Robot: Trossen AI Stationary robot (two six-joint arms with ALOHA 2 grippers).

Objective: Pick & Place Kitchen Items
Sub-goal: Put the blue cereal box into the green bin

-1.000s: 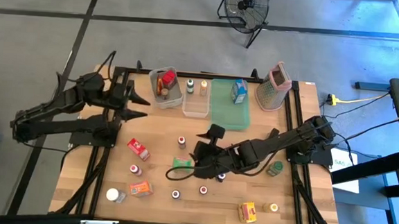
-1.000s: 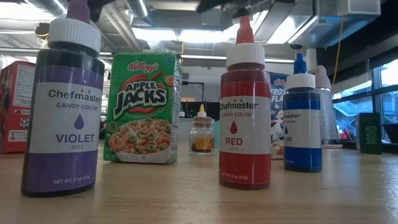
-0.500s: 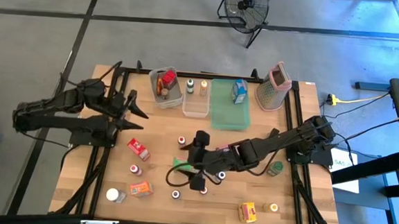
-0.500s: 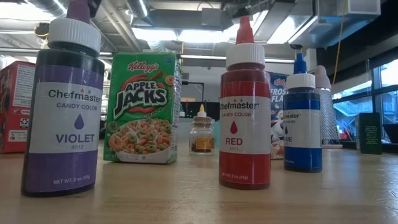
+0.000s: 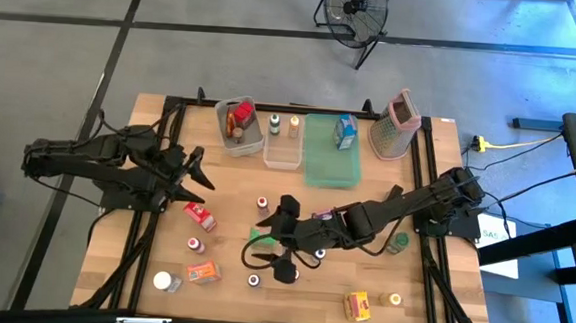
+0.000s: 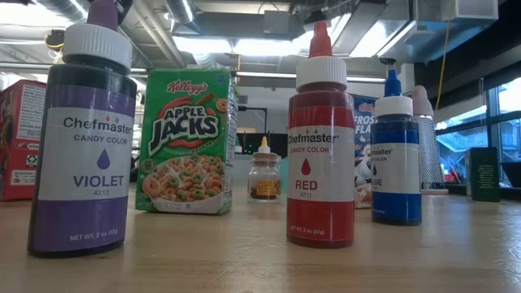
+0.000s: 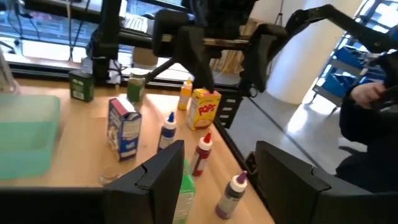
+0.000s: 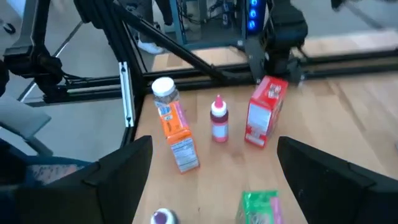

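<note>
High view: two dark arms over a wooden tabletop (image 5: 416, 285) scattered with small boxes and bottles.
Right gripper (image 5: 281, 238): near the middle of the tabletop. Jaws spread wide, one finger toward the edge with the bins (image 5: 281, 167), the other toward the opposite edge. Nothing held.
Green box (image 5: 260, 236): near the middle of the tabletop, below the right gripper's fingers. Upright in the low view (image 6: 186, 138), so long axis vertical.
Right wrist view: green box (image 8: 258, 208) partly visible at the bottom edge, toward the right-hand finger, apparently untouched.
Deciding relation: box below the wide jaws and off their centre line. Closing line across the tabletop, from the bin edge to the opposite edge.
Left gripper (image 5: 195, 169): over the left part of the tabletop, about half open and empty. Red box (image 5: 200, 214) just past its tips.
Nearer arm: the right one by far for the green box, with the left well apart from it.
Likely next move: drawing back toward the right edge, with the box left where it is.
Risk: a tall, light box, easily tipped by a finger arriving early.
</note>
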